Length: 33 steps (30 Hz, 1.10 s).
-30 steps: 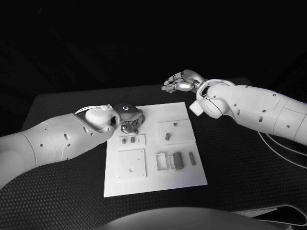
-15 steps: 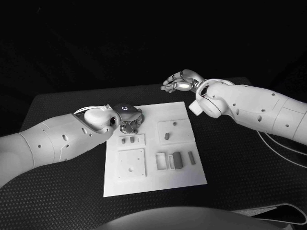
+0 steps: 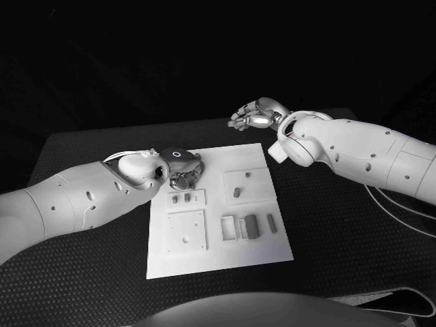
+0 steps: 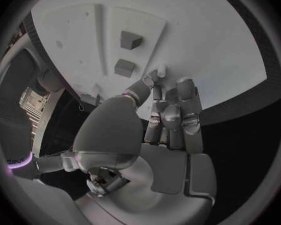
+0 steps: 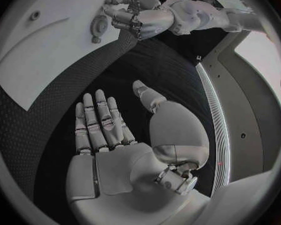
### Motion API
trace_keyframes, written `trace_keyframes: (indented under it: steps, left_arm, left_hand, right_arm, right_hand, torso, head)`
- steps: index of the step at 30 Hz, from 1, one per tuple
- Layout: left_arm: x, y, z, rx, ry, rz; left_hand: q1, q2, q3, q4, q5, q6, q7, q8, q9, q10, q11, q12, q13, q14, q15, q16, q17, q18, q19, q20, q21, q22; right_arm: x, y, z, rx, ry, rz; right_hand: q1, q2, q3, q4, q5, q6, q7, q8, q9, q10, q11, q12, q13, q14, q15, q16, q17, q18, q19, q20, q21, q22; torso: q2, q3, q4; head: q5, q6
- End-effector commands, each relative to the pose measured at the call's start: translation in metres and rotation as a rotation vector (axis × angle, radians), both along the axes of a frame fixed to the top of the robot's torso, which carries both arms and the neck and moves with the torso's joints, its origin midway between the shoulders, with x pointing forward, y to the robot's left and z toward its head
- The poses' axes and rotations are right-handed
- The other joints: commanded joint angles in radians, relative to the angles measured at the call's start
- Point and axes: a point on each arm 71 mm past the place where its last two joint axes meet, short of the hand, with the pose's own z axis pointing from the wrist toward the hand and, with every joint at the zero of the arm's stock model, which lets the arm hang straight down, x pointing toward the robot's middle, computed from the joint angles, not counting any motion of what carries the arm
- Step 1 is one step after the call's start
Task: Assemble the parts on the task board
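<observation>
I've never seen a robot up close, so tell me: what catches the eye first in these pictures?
Two big white arms reach in over a black table, and between them lies the white task board, dotted with small grey parts. The left hand works at the board's far left corner, fingertips on the board. The right hand hovers open beyond the board's far edge, holding nothing.

**No readable text**

No word, number, label or brand can be read anywhere. The nearest thing to a sign is a small pale ring on the dark round cap [image 3: 180,154] at the left wrist, left of centre in the head view; it carries no letters. The board [image 3: 221,235] bears only holes and raised pieces, no print.
</observation>
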Motion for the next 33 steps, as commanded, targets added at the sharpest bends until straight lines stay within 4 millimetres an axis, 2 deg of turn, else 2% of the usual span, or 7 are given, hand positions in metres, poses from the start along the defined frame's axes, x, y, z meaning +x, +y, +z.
trace_keyframes:
  steps: [1, 8, 12, 16, 22, 33]
  left_arm:
    - [-0.0069, 0.0002, -0.0122, 0.041, 0.064, -0.027]
    - [-0.0077, -0.0021, -0.0126, 0.041, 0.075, -0.033]
    - [-0.0070, -0.0023, -0.0139, 0.051, 0.092, -0.022]
    - [-0.0074, -0.0034, -0.0132, 0.040, 0.091, -0.025]
    - [-0.0079, -0.0025, -0.0130, 0.035, 0.092, -0.027]
    - [-0.0089, -0.0031, -0.0140, 0.043, 0.108, -0.029]
  left_hand:
    - [-0.001, 0.006, 0.006, -0.001, -0.001, 0.005, 0.001, -0.005, -0.001, 0.001, -0.003, 0.003, 0.000, 0.006, 0.000, 0.003, 0.001, 0.020, 0.006, -0.002, 0.002, 0.028]
    - [-0.001, 0.006, 0.006, -0.001, -0.001, 0.005, 0.001, -0.005, -0.001, 0.001, -0.003, 0.003, 0.000, 0.006, 0.000, 0.003, 0.001, 0.020, 0.006, -0.002, 0.002, 0.028]
    - [0.003, 0.009, 0.010, -0.001, -0.001, -0.003, 0.002, -0.013, -0.005, -0.004, -0.002, 0.005, -0.006, 0.002, 0.000, 0.002, 0.001, 0.021, 0.001, -0.002, 0.011, 0.027]
    - [-0.014, 0.001, 0.002, -0.001, -0.001, -0.043, 0.007, -0.038, -0.020, -0.015, 0.003, 0.009, -0.017, -0.005, 0.005, -0.001, 0.001, 0.024, -0.010, 0.002, 0.025, 0.026]
    - [-0.026, -0.019, -0.006, 0.000, -0.001, -0.090, -0.002, -0.065, -0.038, -0.017, -0.004, 0.018, -0.029, -0.004, -0.001, -0.001, 0.002, 0.027, -0.015, 0.000, 0.038, 0.025]
    - [-0.021, 0.004, 0.010, 0.002, 0.000, -0.060, 0.001, -0.048, -0.038, -0.017, -0.003, 0.026, -0.039, -0.002, -0.001, 0.000, 0.002, 0.026, -0.018, -0.001, 0.045, 0.024]
  right_arm:
    - [-0.0005, 0.0009, -0.0003, 0.001, 0.003, 0.013]
    - [-0.0005, 0.0017, -0.0003, 0.001, 0.004, 0.014]
    - [-0.0005, 0.0020, -0.0003, 0.001, 0.003, 0.014]
    - [-0.0004, 0.0020, -0.0003, 0.001, 0.003, 0.013]
    - [-0.0003, 0.0019, -0.0003, 0.001, 0.003, 0.013]
    - [-0.0003, 0.0018, -0.0003, 0.001, 0.003, 0.012]
  right_hand:
    - [-0.008, -0.002, 0.000, 0.008, -0.002, -0.006, 0.061, 0.006, -0.002, 0.007, 0.002, -0.004, -0.002, 0.007, 0.001, -0.004, -0.001, -0.009, 0.003, 0.002, -0.007, 0.001]
    - [-0.007, -0.002, 0.000, 0.008, -0.002, -0.006, 0.061, 0.007, -0.002, 0.007, 0.002, -0.004, -0.003, 0.007, 0.001, -0.004, -0.001, -0.009, 0.004, 0.002, -0.008, 0.002]
    - [-0.007, -0.002, 0.000, 0.008, -0.002, -0.006, 0.061, 0.007, -0.002, 0.007, 0.002, -0.004, -0.003, 0.007, 0.001, -0.004, -0.001, -0.009, 0.004, 0.002, -0.008, 0.002]
    - [-0.007, -0.002, 0.000, 0.008, -0.002, -0.006, 0.061, 0.007, -0.002, 0.007, 0.002, -0.004, -0.003, 0.007, 0.001, -0.004, -0.001, -0.009, 0.004, 0.002, -0.008, 0.002]
    - [-0.007, -0.002, 0.000, 0.008, -0.002, -0.006, 0.061, 0.007, -0.003, 0.008, 0.002, -0.004, -0.004, 0.007, 0.001, -0.004, -0.001, -0.008, 0.004, 0.002, -0.009, 0.002]
    - [-0.007, -0.002, -0.001, 0.009, -0.002, -0.006, 0.061, 0.007, -0.003, 0.008, 0.002, -0.005, -0.004, 0.007, 0.001, -0.004, -0.001, -0.008, 0.004, 0.002, -0.009, 0.002]
  torso:
    - [-0.001, 0.0001, 0.0008]
    - [0.000, -0.0005, 0.0002]
    - [0.000, 0.0004, 0.0002]
    - [-0.001, -0.0001, -0.0003]
    - [-0.001, 0.0004, -0.0010]
    - [0.000, 0.0003, -0.0001]
  head:
    - [-0.001, 0.003]
    - [-0.001, 0.001]
    - [0.000, 0.005]
    - [0.001, 0.007]
    - [0.000, 0.006]
    - [-0.003, 0.003]
